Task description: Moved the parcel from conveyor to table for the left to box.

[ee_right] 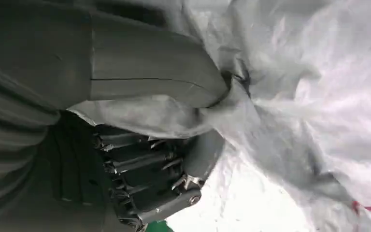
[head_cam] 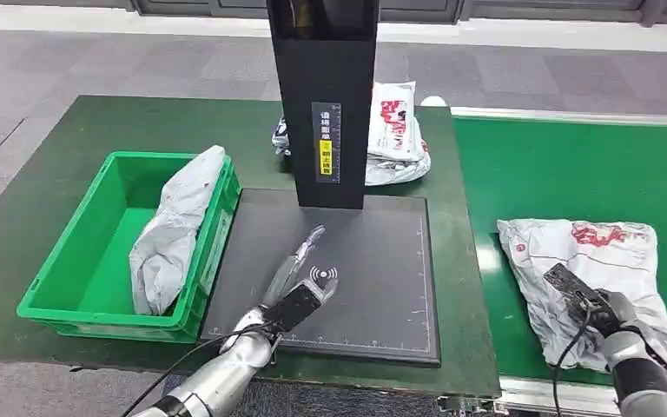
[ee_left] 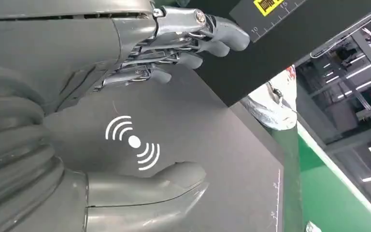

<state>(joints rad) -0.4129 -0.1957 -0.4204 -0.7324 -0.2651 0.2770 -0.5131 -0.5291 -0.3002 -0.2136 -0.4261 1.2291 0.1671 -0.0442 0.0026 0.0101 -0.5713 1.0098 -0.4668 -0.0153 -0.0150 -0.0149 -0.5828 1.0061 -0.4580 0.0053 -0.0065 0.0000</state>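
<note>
While the right hand [head_cam: 592,306] pinches the crumpled grey plastic parcel [head_cam: 604,269] between thumb and fingers [ee_right: 159,186] on the green conveyor [head_cam: 556,174], lifting it across to the dark desk [head_cam: 52,200] comes next, where the left hand [head_cam: 300,282] waits with fingers [ee_left: 198,38] released.

Grey-white parcel [head_cam: 599,269] with red print, green conveyor [head_cam: 573,174], green box [head_cam: 95,261].

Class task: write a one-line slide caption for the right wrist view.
Right hand grips a fold of the grey parcel.
</note>
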